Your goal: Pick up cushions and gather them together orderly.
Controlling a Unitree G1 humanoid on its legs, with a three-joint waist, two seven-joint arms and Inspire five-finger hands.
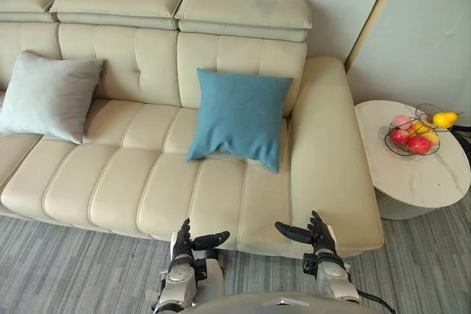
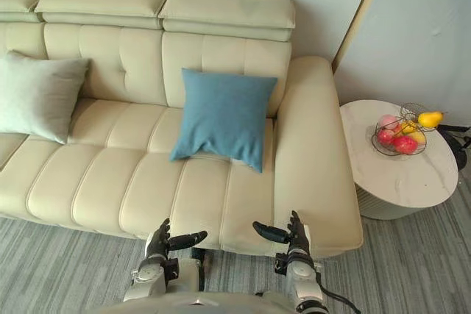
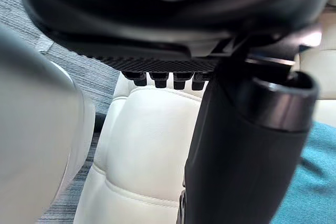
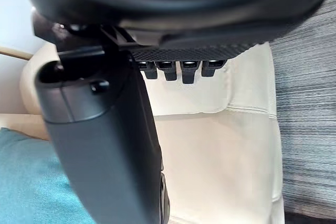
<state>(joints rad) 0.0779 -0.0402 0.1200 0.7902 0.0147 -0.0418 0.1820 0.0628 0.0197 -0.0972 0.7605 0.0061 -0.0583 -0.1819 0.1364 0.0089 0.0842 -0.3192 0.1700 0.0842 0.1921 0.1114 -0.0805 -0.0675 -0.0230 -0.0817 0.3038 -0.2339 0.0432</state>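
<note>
A teal cushion (image 1: 239,118) leans upright against the cream sofa's (image 1: 147,182) backrest, right of centre. A light grey cushion (image 1: 45,95) leans against the backrest at the sofa's left end, well apart from the teal one. My left hand (image 1: 185,243) hovers at the seat's front edge, open, thumb pointing inward, holding nothing. My right hand (image 1: 315,234) hovers at the same edge below the armrest, open and empty too. Both hands are short of the teal cushion (image 3: 315,182), whose corner shows past each thumb (image 4: 105,145).
A round white side table (image 1: 434,174) stands right of the sofa and carries a wire basket of fruit (image 1: 416,132). The wide sofa armrest (image 1: 327,145) lies between the teal cushion and the table. Grey carpet (image 1: 66,270) runs along the sofa's front.
</note>
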